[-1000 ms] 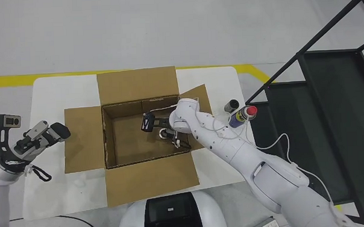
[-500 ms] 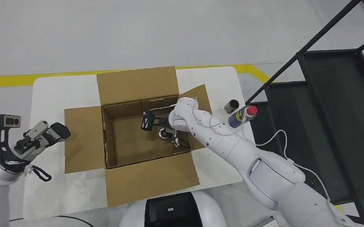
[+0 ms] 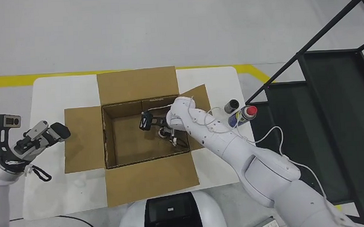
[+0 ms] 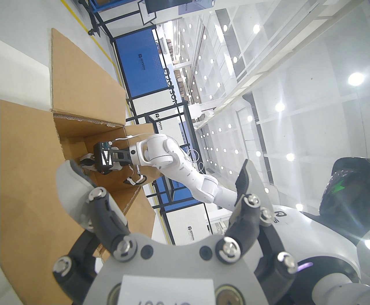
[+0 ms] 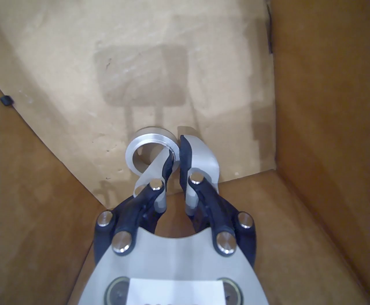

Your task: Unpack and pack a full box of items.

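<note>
Our right gripper (image 5: 177, 151) is down inside the box (image 3: 139, 85). Its fingers are pinched on the wall of a silver ring (image 5: 136, 146), one inside and one outside. Our left gripper (image 3: 49, 134) hangs spread and empty beside the box's left flap. Two cans (image 3: 232, 105) stand on the table (image 3: 54, 94) right of the box.

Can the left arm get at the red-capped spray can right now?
Probably not: the left claw is across the table from the spray can, with the box and right arm between.
</note>
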`<state>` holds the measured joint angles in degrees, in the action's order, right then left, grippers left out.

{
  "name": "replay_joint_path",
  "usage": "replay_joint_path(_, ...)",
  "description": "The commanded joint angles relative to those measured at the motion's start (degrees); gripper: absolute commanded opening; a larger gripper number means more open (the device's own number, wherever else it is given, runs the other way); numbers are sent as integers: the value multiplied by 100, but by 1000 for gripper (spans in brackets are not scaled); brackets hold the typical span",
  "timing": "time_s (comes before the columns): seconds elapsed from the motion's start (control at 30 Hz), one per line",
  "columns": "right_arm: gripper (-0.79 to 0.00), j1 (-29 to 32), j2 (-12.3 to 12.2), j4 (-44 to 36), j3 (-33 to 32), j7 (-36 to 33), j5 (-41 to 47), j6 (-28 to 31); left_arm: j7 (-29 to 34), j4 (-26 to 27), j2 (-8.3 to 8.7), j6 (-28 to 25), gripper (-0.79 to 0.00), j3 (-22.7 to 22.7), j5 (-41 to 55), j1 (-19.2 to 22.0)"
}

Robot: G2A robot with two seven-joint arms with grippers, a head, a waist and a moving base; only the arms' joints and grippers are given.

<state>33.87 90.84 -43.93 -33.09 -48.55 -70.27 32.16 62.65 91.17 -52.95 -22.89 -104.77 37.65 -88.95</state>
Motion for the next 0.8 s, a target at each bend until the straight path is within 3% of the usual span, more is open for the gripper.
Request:
replay_joint_path(0.0, -785, 8, -23, -118, -53, 94, 0, 28, 0, 0, 0, 0, 0, 0, 0, 0)
replay_joint_path(0.17, -785, 285, -249, -1005, -362, 124, -191, 1, 0, 0, 0, 0, 0, 0, 0, 0)
replay_joint_path(0.33, -785, 1077, -648, -2796, -965, -406, -705, -279, 0, 0, 0, 0, 0, 0, 0, 0)
replay_joint_path(0.5, -785, 2007, -981, -4396, -1561, -655, -1142, -82, 0, 0, 0, 0, 0, 0, 0, 0)
replay_joint_path(0.77, -785, 2181, -1039, -4607, -1666, -570, -1192, 74, 0, 0, 0, 0, 0, 0, 0, 0)
